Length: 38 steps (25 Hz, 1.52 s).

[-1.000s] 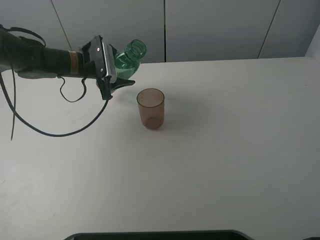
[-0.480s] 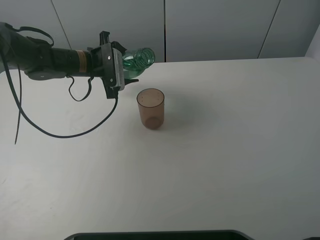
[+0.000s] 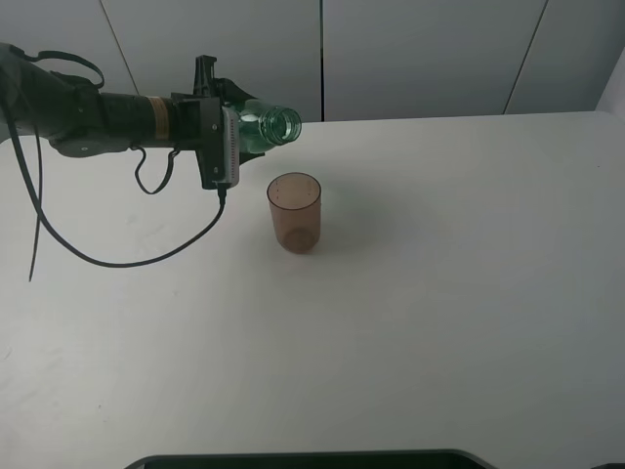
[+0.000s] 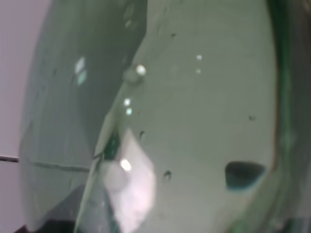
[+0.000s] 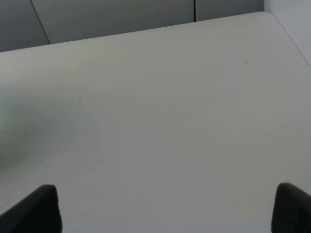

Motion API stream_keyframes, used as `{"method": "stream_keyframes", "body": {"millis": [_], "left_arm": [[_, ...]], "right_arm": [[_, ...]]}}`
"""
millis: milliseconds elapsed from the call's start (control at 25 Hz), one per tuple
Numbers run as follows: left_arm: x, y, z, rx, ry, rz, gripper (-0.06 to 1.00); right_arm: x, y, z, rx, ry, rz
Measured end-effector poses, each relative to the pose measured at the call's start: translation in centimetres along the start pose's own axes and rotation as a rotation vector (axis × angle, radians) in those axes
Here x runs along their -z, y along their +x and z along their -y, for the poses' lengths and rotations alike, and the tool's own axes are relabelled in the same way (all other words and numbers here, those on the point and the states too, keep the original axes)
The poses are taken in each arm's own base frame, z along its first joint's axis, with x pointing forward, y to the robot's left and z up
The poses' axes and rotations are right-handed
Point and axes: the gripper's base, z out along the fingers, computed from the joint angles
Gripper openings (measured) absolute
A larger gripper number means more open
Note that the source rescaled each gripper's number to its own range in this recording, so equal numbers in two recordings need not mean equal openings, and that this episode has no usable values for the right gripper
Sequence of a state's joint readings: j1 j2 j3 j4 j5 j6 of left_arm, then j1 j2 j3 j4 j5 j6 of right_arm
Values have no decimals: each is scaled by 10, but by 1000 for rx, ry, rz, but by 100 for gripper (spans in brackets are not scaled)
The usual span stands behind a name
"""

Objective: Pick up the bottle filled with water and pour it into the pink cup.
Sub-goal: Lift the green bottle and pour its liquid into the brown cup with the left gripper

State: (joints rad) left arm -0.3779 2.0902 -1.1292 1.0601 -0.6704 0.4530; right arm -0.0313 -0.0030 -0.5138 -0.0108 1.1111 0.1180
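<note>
A: Layout, quick?

B: White tabletop (image 3: 439,293). My left arm comes in from the left side and holds the bottle (image 3: 266,128) up off the tabletop. It's tipped nearly level, open mouth aimed toward the pink cup (image 3: 295,212). The mouth sits above the cup and a little short of its rim. Cup is upright, and I see no stream.

A: How will it handle?

B: My guess is thin plastic with water inside, so the weight shifts as it tilts. The walls give if I squeeze hard, and the smooth skin could slip. Best hold is mid-body, roughly where I have it. The cup looks light, so a knock from the neck would tip it.

A: Fingers?

B: Left gripper (image 3: 227,137) is clamped on the bottle's body, with the neck and shoulder sticking out past the fingers (image 3: 213,176) toward the cup. The left wrist view is all green plastic with a few droplets. Right gripper (image 5: 165,213) has its fingers (image 5: 41,208) spread wide with nothing between them, over bare tabletop.
</note>
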Motion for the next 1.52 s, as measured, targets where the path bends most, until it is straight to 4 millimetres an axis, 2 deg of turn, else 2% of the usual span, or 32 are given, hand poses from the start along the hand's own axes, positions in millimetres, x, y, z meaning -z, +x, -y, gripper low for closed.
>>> {"method": "stream_keyframes", "body": {"millis": [800, 1520], "left_arm": [[0, 2, -1, -246, -8, -20, 0], [0, 4, -3, -328, -28, -44, 0]], "right_arm": [[0, 0, 0, 0, 0, 0], [0, 0, 0, 0, 0, 0]]}}
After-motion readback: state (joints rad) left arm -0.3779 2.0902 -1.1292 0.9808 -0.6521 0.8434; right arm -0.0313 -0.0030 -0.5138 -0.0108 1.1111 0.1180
